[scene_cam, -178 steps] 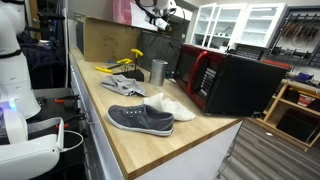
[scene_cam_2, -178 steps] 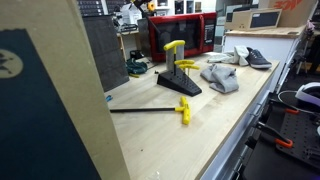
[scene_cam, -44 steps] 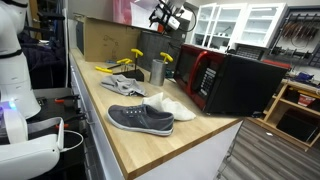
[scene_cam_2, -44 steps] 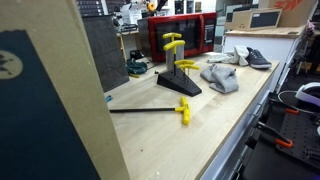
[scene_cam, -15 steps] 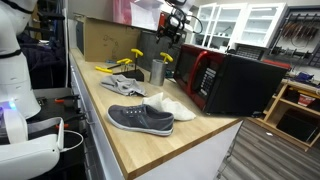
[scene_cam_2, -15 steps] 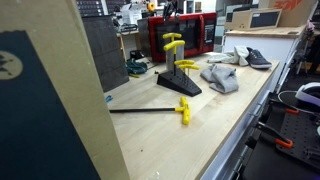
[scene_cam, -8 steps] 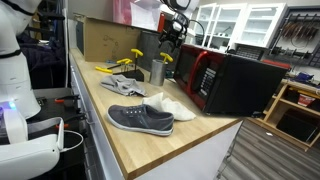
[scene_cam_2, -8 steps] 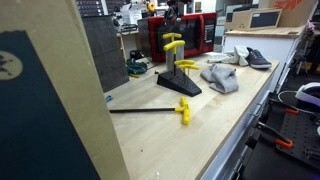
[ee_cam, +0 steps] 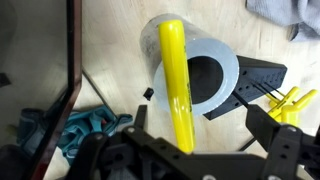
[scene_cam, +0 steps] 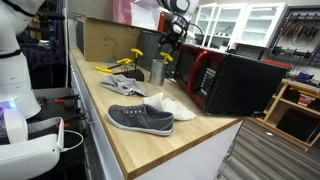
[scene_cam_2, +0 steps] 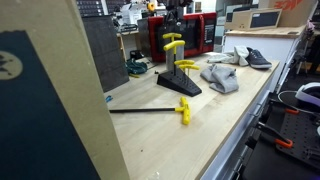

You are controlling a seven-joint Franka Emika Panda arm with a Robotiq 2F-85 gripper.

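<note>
A metal cup stands on the wooden counter beside the red microwave. A yellow-handled tool leans out of it. My gripper hangs just above the cup, open. In the wrist view the yellow handle crosses the cup's rim and runs down between the spread fingers of my gripper, which do not touch it. In an exterior view the gripper is over the yellow handle.
A black stand with yellow tools sits close to the cup. A teal cloth lies by it. A grey shoe, a white cloth, a cardboard box and a loose T-handle key share the counter.
The gripper has come down and moved slightly toward the cup and the yellow handle. Its fingers have opened. The yellow-handled tool now stands in the cup; nothing else on the counter has moved.
</note>
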